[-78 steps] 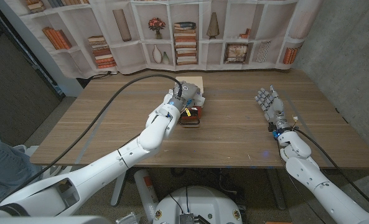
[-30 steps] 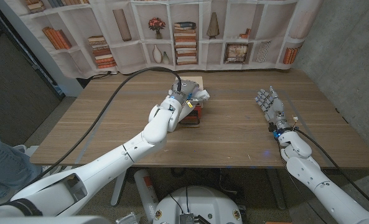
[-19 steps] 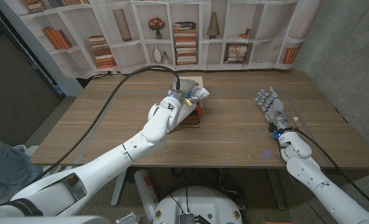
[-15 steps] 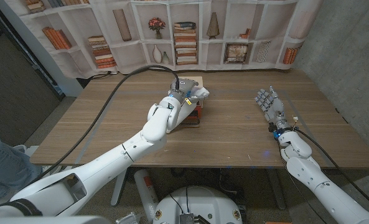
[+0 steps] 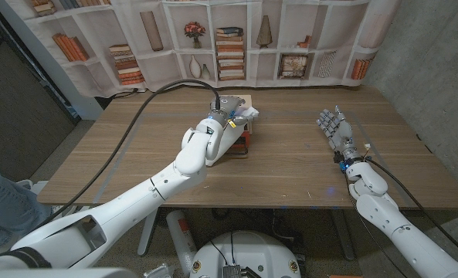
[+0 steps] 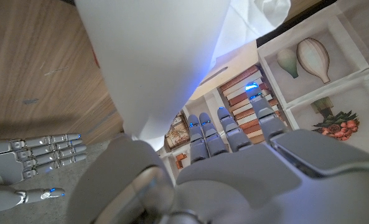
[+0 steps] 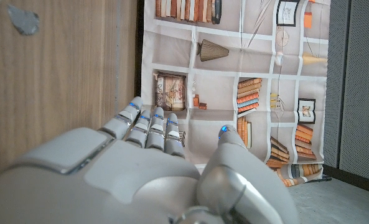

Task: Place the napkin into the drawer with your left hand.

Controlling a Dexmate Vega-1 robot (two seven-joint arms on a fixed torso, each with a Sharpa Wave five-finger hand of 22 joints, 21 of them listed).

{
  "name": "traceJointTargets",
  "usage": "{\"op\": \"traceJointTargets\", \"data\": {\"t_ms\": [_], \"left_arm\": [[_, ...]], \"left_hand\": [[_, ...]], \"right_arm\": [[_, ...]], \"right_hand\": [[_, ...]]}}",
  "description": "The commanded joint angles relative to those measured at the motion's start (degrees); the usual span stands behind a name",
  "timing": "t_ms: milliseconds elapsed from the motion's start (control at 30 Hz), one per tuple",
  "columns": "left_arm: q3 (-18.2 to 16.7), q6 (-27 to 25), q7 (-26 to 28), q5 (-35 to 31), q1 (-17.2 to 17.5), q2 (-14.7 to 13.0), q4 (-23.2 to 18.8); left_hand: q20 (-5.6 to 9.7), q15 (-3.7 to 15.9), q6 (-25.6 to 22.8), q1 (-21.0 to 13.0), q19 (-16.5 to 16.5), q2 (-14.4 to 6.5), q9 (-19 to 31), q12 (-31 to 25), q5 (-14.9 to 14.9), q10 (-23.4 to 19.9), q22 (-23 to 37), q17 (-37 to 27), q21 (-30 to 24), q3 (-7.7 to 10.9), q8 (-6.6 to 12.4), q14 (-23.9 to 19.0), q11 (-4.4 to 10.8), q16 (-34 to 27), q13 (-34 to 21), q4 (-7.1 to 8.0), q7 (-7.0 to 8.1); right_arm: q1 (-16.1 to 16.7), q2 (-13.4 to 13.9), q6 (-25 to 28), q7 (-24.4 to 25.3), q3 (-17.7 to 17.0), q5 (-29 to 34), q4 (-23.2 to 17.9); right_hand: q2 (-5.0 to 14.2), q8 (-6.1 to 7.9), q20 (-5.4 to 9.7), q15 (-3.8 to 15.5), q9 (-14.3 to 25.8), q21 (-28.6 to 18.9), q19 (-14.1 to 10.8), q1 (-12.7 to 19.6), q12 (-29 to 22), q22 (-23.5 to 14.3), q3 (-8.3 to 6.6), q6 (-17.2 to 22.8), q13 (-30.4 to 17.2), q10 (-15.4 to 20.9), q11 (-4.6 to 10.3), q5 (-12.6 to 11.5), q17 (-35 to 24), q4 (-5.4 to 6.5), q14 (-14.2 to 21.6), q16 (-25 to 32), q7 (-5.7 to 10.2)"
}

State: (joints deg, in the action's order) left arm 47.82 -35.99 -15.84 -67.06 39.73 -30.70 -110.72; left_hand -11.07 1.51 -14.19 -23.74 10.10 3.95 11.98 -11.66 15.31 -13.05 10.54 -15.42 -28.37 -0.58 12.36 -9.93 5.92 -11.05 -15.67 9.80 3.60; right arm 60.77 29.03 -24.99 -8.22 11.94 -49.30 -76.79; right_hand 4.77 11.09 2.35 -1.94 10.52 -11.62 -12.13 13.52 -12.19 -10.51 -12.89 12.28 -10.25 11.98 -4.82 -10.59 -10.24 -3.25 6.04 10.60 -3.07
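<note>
My left hand (image 5: 225, 112) is raised above the table's middle and holds a white napkin (image 5: 248, 110), which sticks out to its right. In the left wrist view the napkin (image 6: 162, 56) hangs as a broad white sheet pinched between the thumb and the fingers (image 6: 228, 127). Just under the hand, on its near side, lies a small red-brown drawer (image 5: 239, 147) with a dark inside. A tan wooden box (image 5: 242, 98) stands right behind the hand. My right hand (image 5: 334, 130) stays far right with its fingers stretched out and nothing in it.
A backdrop printed with bookshelves (image 5: 229, 42) closes off the table's far edge. My right hand (image 6: 32, 149) also appears in the left wrist view, over the bare wood. Cables trail from both arms across the table (image 5: 136, 162).
My left hand has risen with the napkin and moved a little toward the far edge, off the drawer and up to the tan box. The right hand has not moved.
</note>
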Motion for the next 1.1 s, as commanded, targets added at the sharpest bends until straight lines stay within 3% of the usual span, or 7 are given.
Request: {"op": "traceJointTargets", "data": {"t_ms": [33, 1100], "left_arm": [[0.37, -0.69, 1.68, 0.93, -1.25, 0.47, -0.33], [-1.64, -1.53, 6.13, 4.94, -0.36, -0.8, -4.55]], "left_hand": [[-0.46, -0.03, 0.55, 0.72, -0.25, -0.01, 0.08, -0.16, 0.46, 0.22, 0.2, 0.0, 0.24, -0.54, -0.05, 0.49, -0.23, -0.29, -0.05, 0.16, 0.03], [-0.57, -0.21, 0.77, 2.11, -0.37, -0.48, 0.02, -0.24, 1.55, 0.64, 0.12, 0.65, 1.01, -1.49, -0.15, 0.73, -0.2, -0.42, 0.4, -0.32, 0.01]], "right_arm": [[0.42, 0.36, 0.09, 0.72, -0.24, 0.26, -0.69], [0.65, 0.64, -0.1, 1.5, -0.51, 0.63, -1.57]], "right_hand": [[0.54, 0.08, 0.48, -0.02, 0.27, -0.02, -0.12, 0.28, 0.14, -0.15, -0.16, 0.39, -0.25, 0.32, -0.04, -0.02, -0.28, -0.3, 0.34, -0.01, 0.07], [0.57, 0.13, 0.42, -0.04, 0.28, -0.05, -0.13, 0.48, 0.17, -0.16, -0.2, 0.58, -0.25, 0.33, -0.11, 0.04, -0.25, -0.46, 0.36, 0.01, -0.19]]}}
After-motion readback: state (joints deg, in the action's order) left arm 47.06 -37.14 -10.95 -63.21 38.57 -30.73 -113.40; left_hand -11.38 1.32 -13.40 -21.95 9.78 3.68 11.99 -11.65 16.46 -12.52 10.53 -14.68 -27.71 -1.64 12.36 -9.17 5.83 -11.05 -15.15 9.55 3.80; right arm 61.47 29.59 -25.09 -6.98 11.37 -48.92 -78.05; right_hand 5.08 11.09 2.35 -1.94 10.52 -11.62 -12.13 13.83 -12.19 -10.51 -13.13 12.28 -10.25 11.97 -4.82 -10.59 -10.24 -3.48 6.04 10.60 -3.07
